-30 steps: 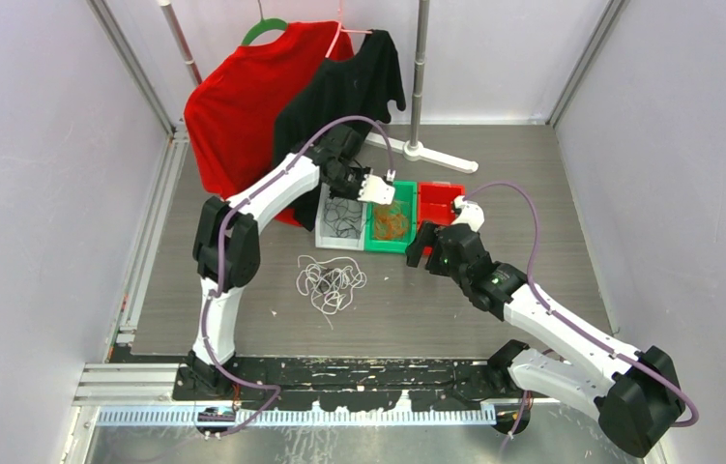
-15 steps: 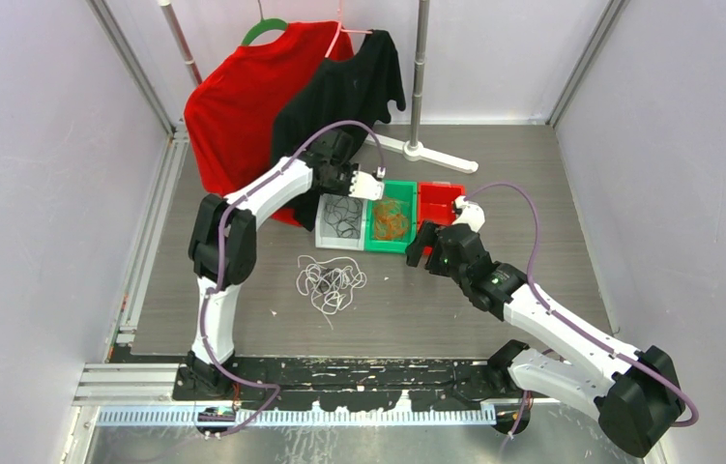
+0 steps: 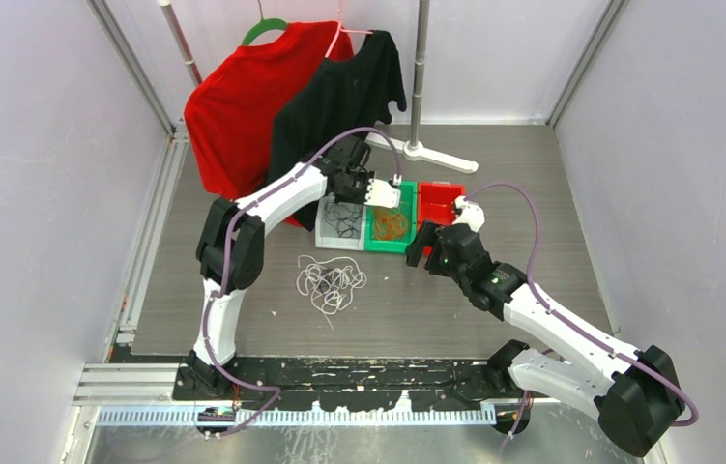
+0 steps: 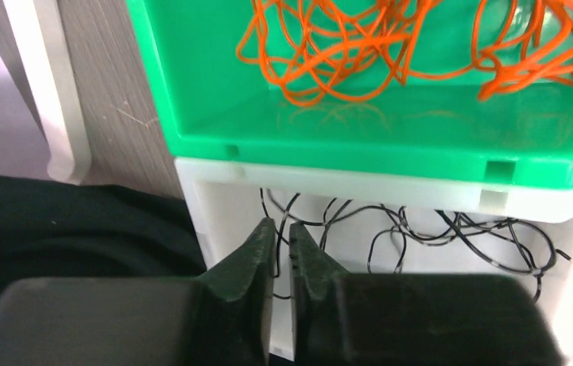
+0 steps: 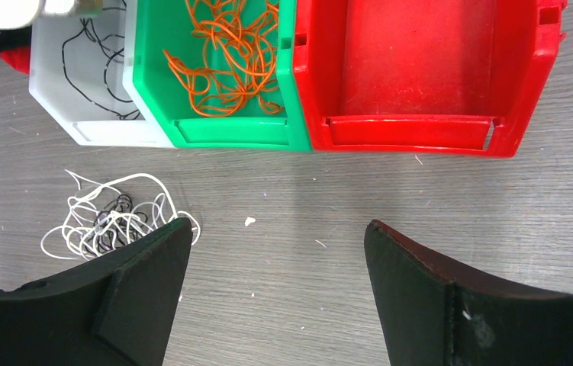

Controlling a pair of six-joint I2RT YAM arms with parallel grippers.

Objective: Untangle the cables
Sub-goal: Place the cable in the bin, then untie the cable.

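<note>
Left gripper [image 4: 281, 227]: over bins; claws all but clenched, nothing seen held. Right gripper [image 5: 275, 229]: released wide. Cables: white tangle [image 3: 330, 283] on table, 7 o'clock of white bin [image 3: 325, 238]. Likely light, limp, snag-prone; pinch an outer loop.

Orange cables [image 5: 226, 57] in green bin [image 5: 230, 131]. Black cables [image 4: 451, 229] in white bin [image 5: 107, 131]. Red bin [image 5: 413, 131], plain. White cables [image 5: 107, 221], some black strands mixed in, on grey wood-grain table [image 5: 329, 198].
</note>
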